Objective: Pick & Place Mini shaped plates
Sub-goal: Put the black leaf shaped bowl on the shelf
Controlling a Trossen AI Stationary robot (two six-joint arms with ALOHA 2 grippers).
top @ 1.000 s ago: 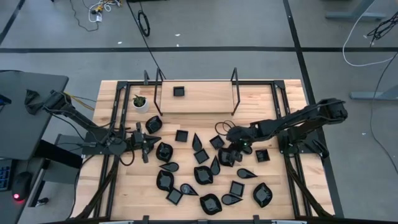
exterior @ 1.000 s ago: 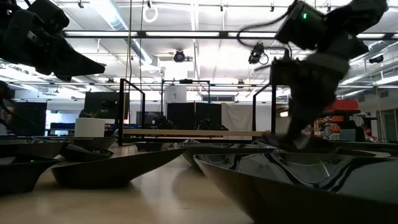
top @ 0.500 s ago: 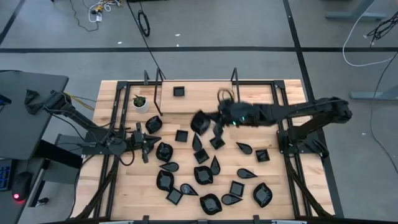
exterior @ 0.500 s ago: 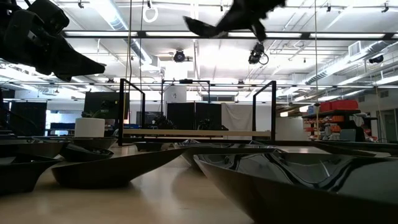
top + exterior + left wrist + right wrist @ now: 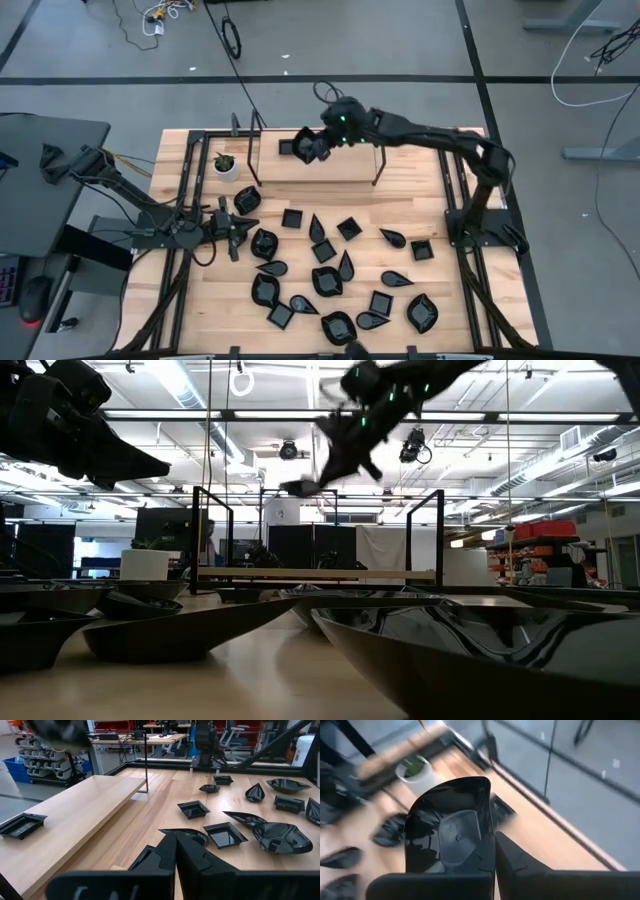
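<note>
Plate carried to the shelf

Right pincer grips a plate above the shelf at 12 o'clock, for placing; left pincer, closed, waits.

Glossy black mini plates, square, teardrop and rounded, scattered upright across the lower table. One square plate sits alone on the raised shelf. One rounded plate is airborne above the shelf, tilted, pinched at its rim.
</note>
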